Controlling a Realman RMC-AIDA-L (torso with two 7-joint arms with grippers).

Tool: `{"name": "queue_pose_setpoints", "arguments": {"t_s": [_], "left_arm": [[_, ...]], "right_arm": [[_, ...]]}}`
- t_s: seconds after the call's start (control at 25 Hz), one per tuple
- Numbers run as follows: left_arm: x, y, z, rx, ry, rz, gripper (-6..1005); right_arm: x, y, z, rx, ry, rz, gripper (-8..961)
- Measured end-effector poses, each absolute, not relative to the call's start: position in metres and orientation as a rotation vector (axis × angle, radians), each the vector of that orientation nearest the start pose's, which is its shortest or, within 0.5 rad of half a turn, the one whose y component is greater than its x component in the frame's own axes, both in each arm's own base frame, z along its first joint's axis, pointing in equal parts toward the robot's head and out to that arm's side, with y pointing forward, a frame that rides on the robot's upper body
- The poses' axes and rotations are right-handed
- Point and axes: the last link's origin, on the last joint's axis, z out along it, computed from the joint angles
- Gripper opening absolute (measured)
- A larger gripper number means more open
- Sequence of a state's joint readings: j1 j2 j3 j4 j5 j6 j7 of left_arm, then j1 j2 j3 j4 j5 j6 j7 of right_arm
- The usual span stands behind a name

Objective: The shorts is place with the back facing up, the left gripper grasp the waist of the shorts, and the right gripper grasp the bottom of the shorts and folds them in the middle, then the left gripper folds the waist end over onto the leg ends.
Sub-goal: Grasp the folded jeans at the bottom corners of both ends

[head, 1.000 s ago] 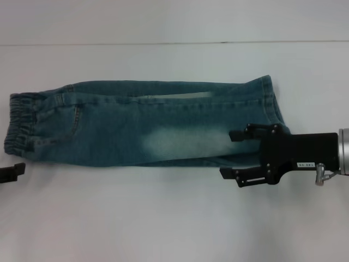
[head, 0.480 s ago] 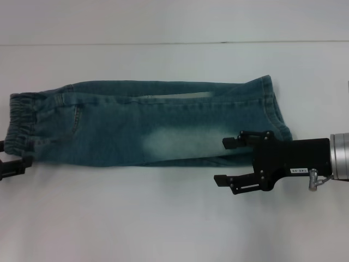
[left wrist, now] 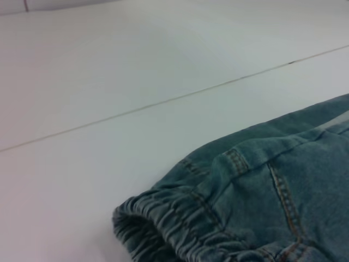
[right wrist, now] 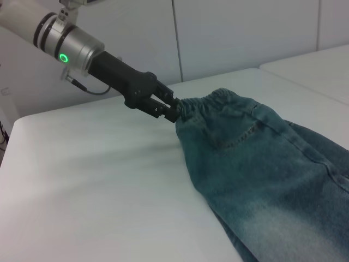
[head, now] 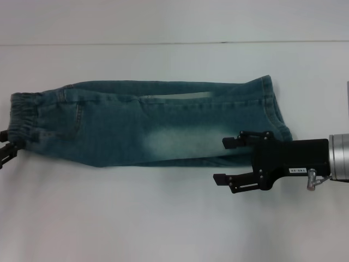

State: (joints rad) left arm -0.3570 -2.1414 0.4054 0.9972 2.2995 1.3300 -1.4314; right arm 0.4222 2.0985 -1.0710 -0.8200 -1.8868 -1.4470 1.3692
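Blue denim shorts (head: pixel 142 125) lie folded lengthwise on the white table (head: pixel 163 218), with the elastic waist (head: pixel 22 117) to the left and the leg ends (head: pixel 272 109) to the right. At the picture's far left edge my left gripper (head: pixel 4 148) is closing on the waist's near corner. The right wrist view shows the left gripper (right wrist: pixel 170 111) closing on the waistband (right wrist: pixel 210 101). The left wrist view shows only the waist (left wrist: pixel 163 224). My right gripper (head: pixel 224 161) is open at the near edge by the leg ends, one finger over the denim and the other over the table, holding nothing.
A thin seam (head: pixel 163 42) crosses the table behind the shorts. Bare white tabletop stretches in front of the shorts, and grey wall panels (right wrist: pixel 245 33) stand beyond the table's far side.
My left gripper moved in and is closing on the waist's near corner, which has drawn up and inward. My right gripper shifted left and nearer a second ago and has stayed put since.
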Motion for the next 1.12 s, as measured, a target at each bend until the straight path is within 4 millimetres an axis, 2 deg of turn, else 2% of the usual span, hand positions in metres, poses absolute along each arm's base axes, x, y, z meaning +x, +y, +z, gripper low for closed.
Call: {"name": "queue_pose_setpoints", "arguments": {"t_s": [0.16, 0.72, 0.92, 1.12], "left_arm": [[-0.362, 0.306, 0.070, -2.268, -0.785, -0.175, 322], [-0.343, 0.318, 0.066, -2.359, -0.722, -0.209, 48], [-0.330, 0.326, 0.073, -2.370, -0.703, -0.231, 52], [-0.312, 0.340, 0.095, -2.333, -0.707, -0.250, 56]], "right_arm": [[0.249, 0.315, -0.030, -2.865, 0.407, 0.510, 881], [0.252, 0.319, -0.035, -2.827, 0.454, 0.522, 857], [0.255, 0.324, -0.037, -2.765, 0.468, 0.568, 849], [0.258, 0.337, -0.044, -2.625, 0.464, 0.642, 841]]}}
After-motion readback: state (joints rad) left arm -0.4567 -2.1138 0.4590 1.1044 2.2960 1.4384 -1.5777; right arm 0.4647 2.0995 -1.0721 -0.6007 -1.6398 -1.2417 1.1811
